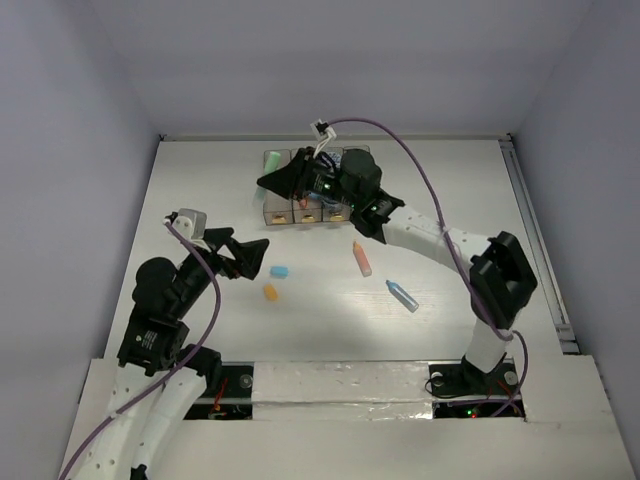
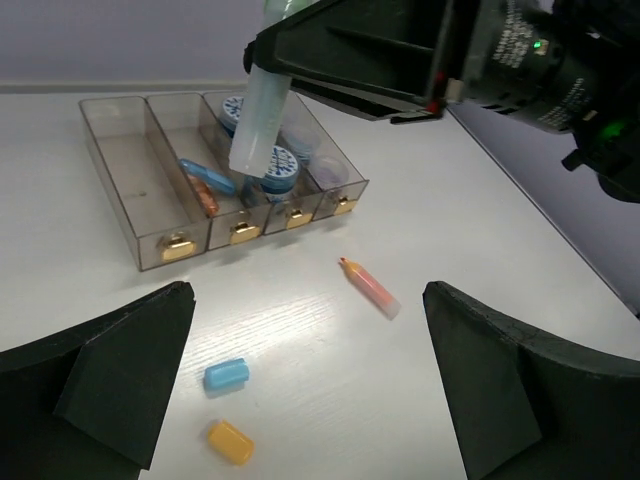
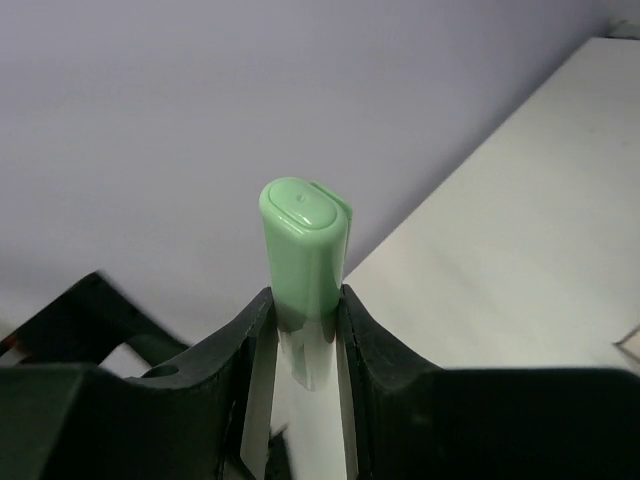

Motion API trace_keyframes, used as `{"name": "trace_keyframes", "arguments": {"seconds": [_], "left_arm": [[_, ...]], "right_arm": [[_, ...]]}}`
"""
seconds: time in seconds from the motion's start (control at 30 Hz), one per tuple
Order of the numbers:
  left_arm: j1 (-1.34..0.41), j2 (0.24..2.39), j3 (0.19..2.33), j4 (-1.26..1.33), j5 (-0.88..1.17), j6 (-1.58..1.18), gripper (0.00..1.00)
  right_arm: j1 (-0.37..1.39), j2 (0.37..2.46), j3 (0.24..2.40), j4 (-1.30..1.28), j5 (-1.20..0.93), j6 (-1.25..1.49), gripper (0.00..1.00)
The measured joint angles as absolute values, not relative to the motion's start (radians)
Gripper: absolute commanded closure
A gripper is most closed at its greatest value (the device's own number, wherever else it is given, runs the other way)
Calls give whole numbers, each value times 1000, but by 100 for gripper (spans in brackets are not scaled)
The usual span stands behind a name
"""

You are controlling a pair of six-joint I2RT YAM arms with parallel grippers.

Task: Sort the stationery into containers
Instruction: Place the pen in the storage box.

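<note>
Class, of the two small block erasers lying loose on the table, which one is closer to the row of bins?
The blue eraser. It lies nearer the bins than the orange eraser, which sits on the side away from them.

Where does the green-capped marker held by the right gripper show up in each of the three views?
Top external: hidden beneath the right gripper over the bins; not separately visible.
Left wrist: upper centre, the green-capped marker hangs tilted from the gripper above the bins.
Right wrist: centre, green cap up, pinched between the fingers.
Shared landmark: the right gripper itself.
</note>
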State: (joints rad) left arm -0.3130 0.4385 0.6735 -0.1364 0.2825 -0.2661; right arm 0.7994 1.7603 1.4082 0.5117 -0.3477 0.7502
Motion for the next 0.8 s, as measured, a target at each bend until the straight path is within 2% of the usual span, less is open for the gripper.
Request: {"name": "trace_keyframes", "arguments": {"seconds": [0.23,0.53,0.8], "left_arm": [[-313,414,673,-165,170,-261,1],[-313,415,673,-187,133,-255,1],[-322,413,673,-192,128,-251,1]], "right_arm": [[738,1973,1626,317,-301,668,100],[712,2295,2017,-16,-202,516,100],[712,2428,2160,-164,-141,451,100]]}}
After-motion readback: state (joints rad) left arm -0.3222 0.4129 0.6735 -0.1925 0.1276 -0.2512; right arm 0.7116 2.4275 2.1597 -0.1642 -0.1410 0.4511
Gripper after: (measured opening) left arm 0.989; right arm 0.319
